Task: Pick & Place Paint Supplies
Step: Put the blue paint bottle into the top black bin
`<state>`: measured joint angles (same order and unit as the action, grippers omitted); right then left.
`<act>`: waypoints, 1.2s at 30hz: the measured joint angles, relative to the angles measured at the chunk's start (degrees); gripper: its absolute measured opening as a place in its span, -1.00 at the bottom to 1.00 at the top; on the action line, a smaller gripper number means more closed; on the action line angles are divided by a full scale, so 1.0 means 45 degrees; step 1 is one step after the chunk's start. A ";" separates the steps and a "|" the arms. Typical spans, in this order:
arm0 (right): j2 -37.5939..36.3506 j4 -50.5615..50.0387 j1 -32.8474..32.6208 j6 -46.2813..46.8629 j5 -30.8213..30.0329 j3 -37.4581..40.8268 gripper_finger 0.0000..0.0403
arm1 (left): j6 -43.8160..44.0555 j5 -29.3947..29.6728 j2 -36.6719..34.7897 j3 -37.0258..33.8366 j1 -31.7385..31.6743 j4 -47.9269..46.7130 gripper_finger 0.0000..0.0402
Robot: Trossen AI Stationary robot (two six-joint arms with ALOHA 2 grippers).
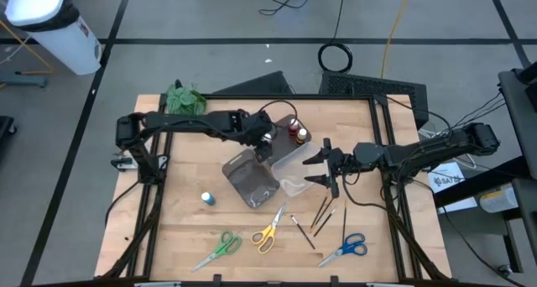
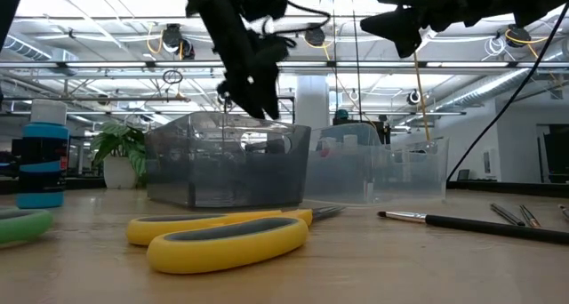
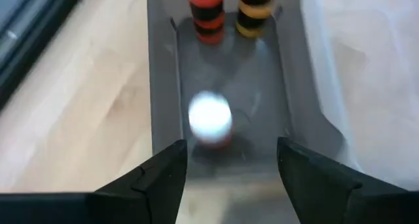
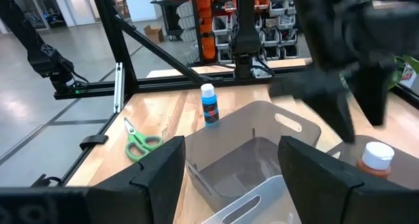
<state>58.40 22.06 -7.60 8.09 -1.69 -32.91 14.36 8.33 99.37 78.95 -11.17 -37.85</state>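
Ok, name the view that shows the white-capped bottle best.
The left wrist view: the white-capped bottle sits in the dark grey tray, right between the open left gripper's fingers. The right wrist view catches it at the edge. The high view hides it under the arm; the low view doesn't show it clearly.

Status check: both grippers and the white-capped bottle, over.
Left gripper open above the dark grey tray. White-capped bottle free, blurred, in the tray near two bottles. Right gripper open, empty, beside the trays. Nothing blocking.
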 joint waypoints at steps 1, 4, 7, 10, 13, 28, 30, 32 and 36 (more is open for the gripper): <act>0.0002 -0.0055 0.0000 0.0001 0.0000 0.0000 0.15 | 0.0164 -0.0228 -0.0244 0.0108 0.0026 -0.0525 0.23; 0.0002 -0.0126 0.0000 0.0001 0.0030 0.0000 0.14 | 0.0822 -0.0909 -0.1159 0.0182 0.0221 -0.2191 0.23; 0.0002 -0.0216 0.0000 0.0020 0.0039 0.0000 0.14 | 0.1793 -0.1620 -0.2079 0.0178 0.0725 -0.4162 0.23; 0.0002 -0.0240 0.0000 0.0037 0.0044 0.0000 0.15 | 0.2827 -0.1933 -0.2823 0.0175 0.1584 -0.5880 0.24; 0.0002 -0.0244 0.0000 0.0087 0.0042 0.0000 0.16 | 0.3803 -0.1877 -0.3247 0.0173 0.2816 -0.6924 0.24; 0.0002 -0.0256 0.0000 0.0288 0.0044 0.0000 0.14 | 0.7516 0.0034 -0.2983 -0.0143 0.8164 -0.8684 0.24; 0.0002 -0.0264 0.0000 0.0288 0.0044 0.0000 0.13 | 0.8144 0.0069 -0.2980 -0.0514 0.8487 -0.8843 0.24; 0.0002 -0.0283 0.0000 0.0288 0.0044 0.0000 0.13 | 0.8453 -0.0118 -0.2996 -0.1031 0.8625 -0.8868 0.24; 0.0002 -0.0213 0.0000 0.0288 0.0044 0.0000 0.13 | 0.8749 -0.0168 -0.3144 -0.1900 0.8641 -0.8624 0.24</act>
<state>58.41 21.10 -7.60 9.39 -1.50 -32.91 53.73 7.57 85.22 70.39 27.72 -76.66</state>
